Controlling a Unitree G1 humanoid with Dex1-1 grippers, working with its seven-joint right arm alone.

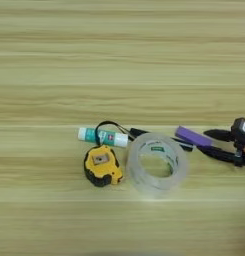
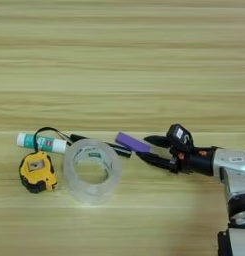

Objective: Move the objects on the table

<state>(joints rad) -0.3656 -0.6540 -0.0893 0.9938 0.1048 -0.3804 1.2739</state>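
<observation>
On the light wooden table [image 1: 119,60] the objects lie in a tight cluster. A wide clear tape roll [image 1: 157,164] lies flat at the centre. Left of it is a yellow-black tape measure [image 1: 101,165], and its black strap loops over a white-green glue stick [image 1: 103,136]. A thin black pen [image 1: 138,133] runs behind the roll toward a short purple block [image 1: 193,136]. My right gripper [image 2: 148,149] reaches in from the right, open. Its two black fingers straddle the block's right end [image 2: 144,146], one above and one below.
My silver forearm [image 2: 234,165] enters at the lower right edge. Bare wood stretches across the far half of the table and along the near edge.
</observation>
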